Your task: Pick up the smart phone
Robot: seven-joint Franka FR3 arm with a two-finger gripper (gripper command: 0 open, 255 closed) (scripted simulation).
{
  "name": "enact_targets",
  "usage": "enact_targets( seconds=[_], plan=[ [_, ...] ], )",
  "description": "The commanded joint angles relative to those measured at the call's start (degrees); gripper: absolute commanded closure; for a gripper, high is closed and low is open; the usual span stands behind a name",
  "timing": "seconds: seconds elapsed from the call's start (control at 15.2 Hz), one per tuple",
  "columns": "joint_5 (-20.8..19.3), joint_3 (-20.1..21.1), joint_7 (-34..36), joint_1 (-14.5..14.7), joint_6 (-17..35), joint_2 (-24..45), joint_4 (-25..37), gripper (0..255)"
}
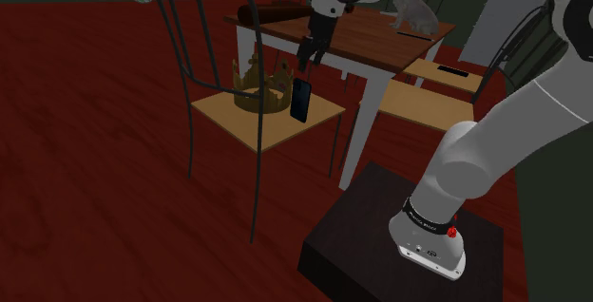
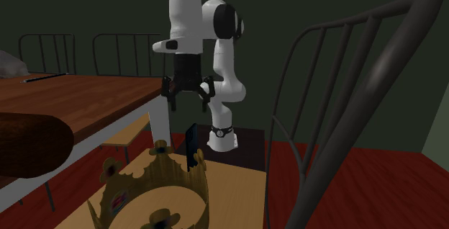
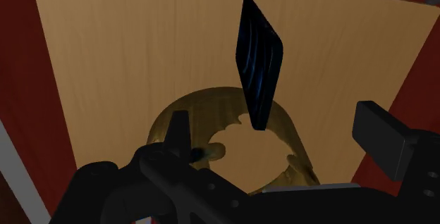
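Observation:
A dark blue smart phone (image 1: 300, 100) (image 2: 191, 147) (image 3: 257, 64) stands on edge on the wooden chair seat (image 1: 271, 127) (image 3: 127, 39), leaning against a gold crown (image 1: 258, 84) (image 2: 155, 188) (image 3: 211, 127). My black gripper (image 1: 307, 55) (image 2: 189, 96) (image 3: 278, 134) hangs a short way above the phone. It is open, its fingers wide apart and touching nothing. In the wrist view the phone lies ahead of the gap between the fingers, closer to the crown side.
The chair's dark metal back (image 1: 190, 25) (image 2: 345, 83) rises beside the crown. A wooden table (image 1: 371, 39) (image 2: 79, 98) stands close behind, bearing a brown lump (image 1: 271, 10) and a grey figure (image 1: 415, 8). A second chair (image 1: 442, 72) and the dark stand (image 1: 380, 243) sit on the red floor.

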Motion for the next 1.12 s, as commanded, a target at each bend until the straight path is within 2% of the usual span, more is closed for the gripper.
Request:
enact_targets(
  seconds=[0.0,0.2,0.79,0.86,1.06],
  plan=[
    [0.64,-0.39,-1.69,0.51,1.77,3.96,2.38,0],
    [1.63,-0.68,-3.77,1.10,3.81,9.46,6.00,0],
    [1.83,-0.71,-4.10,1.09,9.65,10.29,0.99,0],
    [1.83,-0.75,-4.18,1.06,9.68,10.24,0.89,255],
    [1.83,-0.74,-4.15,1.07,9.73,10.21,0.83,255]
  ],
)
